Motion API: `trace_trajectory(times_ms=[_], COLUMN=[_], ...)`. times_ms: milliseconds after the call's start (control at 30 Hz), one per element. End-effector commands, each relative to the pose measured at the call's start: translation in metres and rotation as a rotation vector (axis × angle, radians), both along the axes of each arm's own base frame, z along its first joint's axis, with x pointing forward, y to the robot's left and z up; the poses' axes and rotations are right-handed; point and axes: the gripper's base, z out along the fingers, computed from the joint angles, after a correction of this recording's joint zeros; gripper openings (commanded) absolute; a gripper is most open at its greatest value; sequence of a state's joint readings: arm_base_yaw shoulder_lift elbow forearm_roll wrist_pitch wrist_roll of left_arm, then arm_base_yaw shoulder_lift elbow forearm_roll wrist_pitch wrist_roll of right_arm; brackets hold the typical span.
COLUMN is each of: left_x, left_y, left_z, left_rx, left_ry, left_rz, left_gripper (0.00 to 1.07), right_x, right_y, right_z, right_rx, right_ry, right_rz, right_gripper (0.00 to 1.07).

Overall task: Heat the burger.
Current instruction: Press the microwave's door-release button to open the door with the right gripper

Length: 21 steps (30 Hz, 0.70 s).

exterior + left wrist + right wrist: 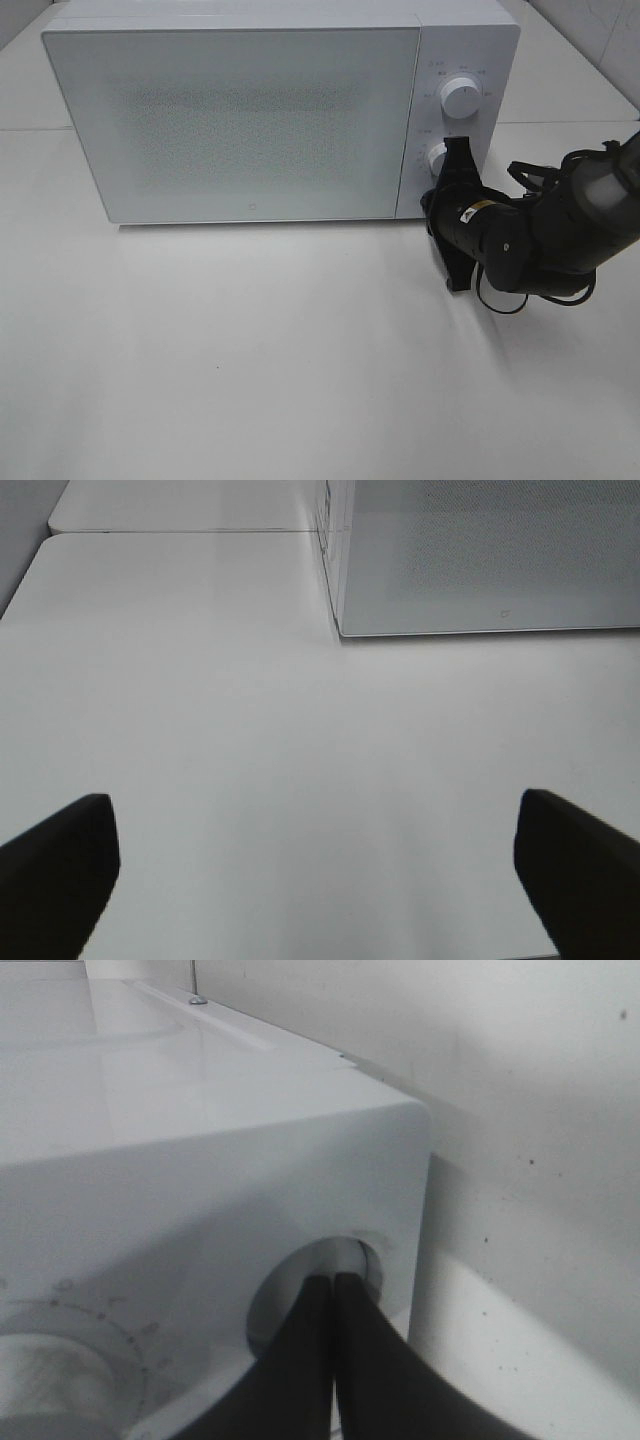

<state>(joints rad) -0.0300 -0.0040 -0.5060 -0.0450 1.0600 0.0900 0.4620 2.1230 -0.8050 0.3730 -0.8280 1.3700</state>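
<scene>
Because the microwave (250,120) has its speckled door (235,125) shut, the burger shows in none of the 3 views and I cannot tell where it is. 2 knobs sit on the microwave's right panel: the upper knob (461,97) is in plain sight, while the lower knob (436,158) is half hidden behind the right gripper (452,150). Only the right wrist view shows its 2 jaws pressed together, tips at that knob. The left gripper (315,805), unseen from above, hangs over the table (250,680) left of the microwave, fingers (60,870) spread wide, holding nothing.
</scene>
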Motion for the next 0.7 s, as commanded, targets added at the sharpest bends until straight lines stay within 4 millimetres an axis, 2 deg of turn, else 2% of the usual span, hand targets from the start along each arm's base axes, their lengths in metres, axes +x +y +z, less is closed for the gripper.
trace_trajectory(times_ms=[33, 200, 433, 700], left_x=[-0.002, -0.002, -0.002, -0.002], left_y=[0.0, 0.0, 0.0, 0.0], left_z=[0.001, 0.001, 0.001, 0.001], left_rx=[-0.006, -0.006, -0.006, -0.006], left_ry=[-0.033, -0.033, -0.033, -0.033], left_rz=[-0.002, -0.002, -0.002, -0.002], left_gripper=[1.03, 1.03, 1.03, 1.03], right_x=[0.017, 0.019, 0.048, 0.049], right_y=[0.0, -0.001, 0.001, 0.003], right_z=[0.021, 0.024, 0.047, 0.047], right_rx=[0.013, 0.023, 0.043, 0.056], right_ry=[-0.166, -0.196, -0.288, -0.277], right_rz=[-0.028, -0.055, -0.053, -0.044], right_gripper=[0.0, 0.0, 0.0, 0.0])
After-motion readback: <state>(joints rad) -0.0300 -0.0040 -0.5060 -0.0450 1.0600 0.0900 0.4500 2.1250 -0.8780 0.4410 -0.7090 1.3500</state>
